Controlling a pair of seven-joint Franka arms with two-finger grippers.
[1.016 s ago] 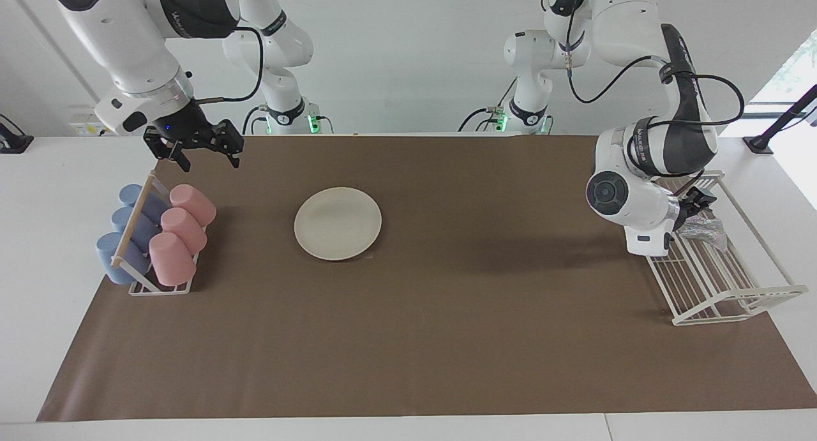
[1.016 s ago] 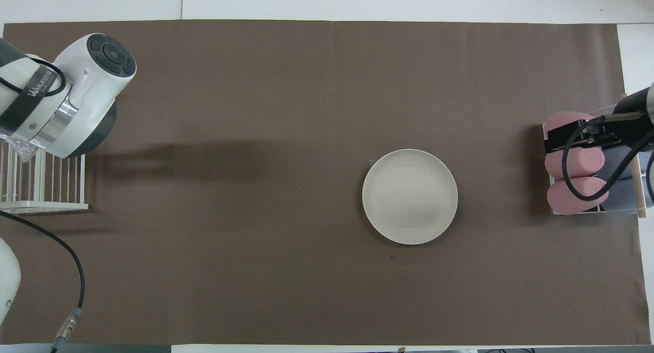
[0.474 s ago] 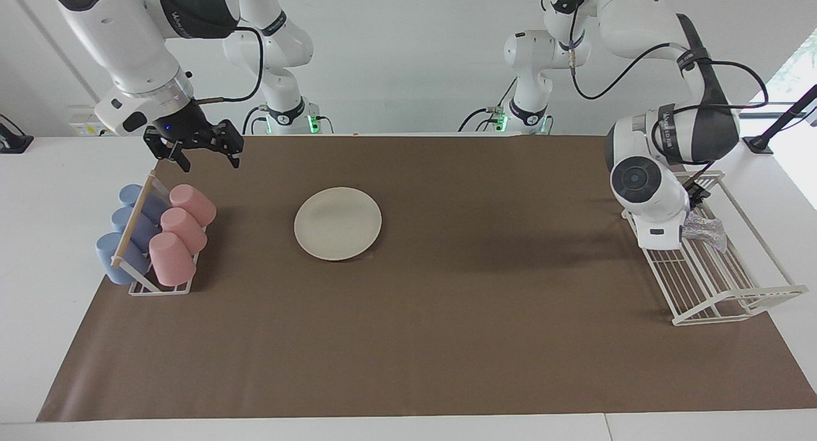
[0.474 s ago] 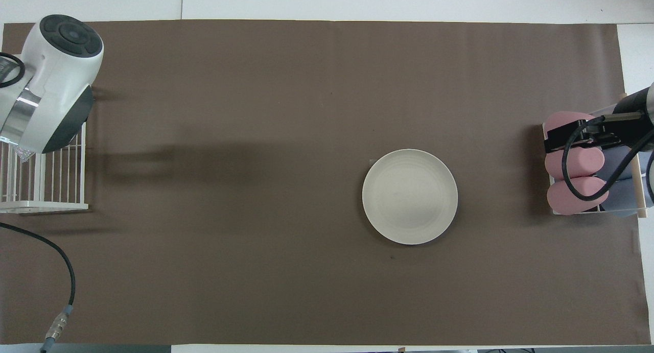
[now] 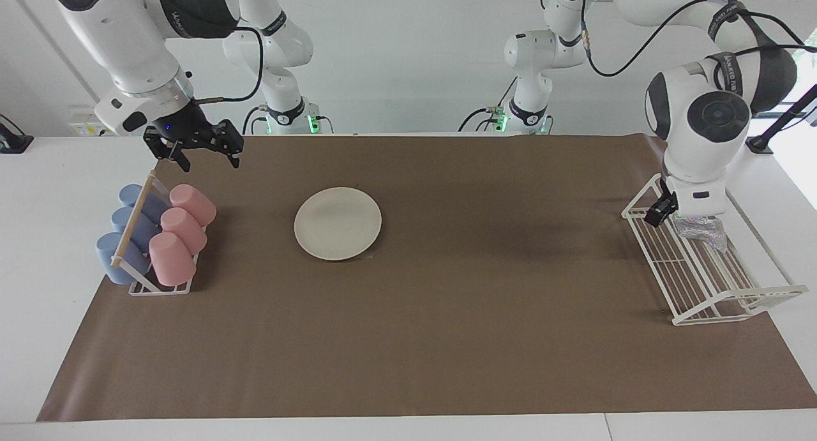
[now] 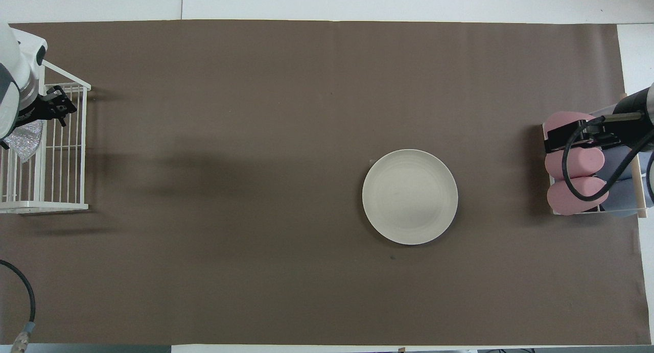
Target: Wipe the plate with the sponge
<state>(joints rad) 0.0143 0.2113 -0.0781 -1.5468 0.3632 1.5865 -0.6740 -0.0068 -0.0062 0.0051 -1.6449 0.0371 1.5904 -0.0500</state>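
Observation:
The cream-white plate lies flat on the brown mat, toward the right arm's end. The silvery sponge rests in the white wire rack at the left arm's end of the table. My left gripper hangs open just over the rack's rim, beside the sponge and apart from it. My right gripper waits open and empty above the cup rack.
A small rack holds three pink cups and blue cups on their sides at the right arm's end. The brown mat covers most of the white table.
The left arm's wrist has lifted and swung toward its own end of the table, bringing its gripper over the wire rack. The sponge, plate and right arm have not moved.

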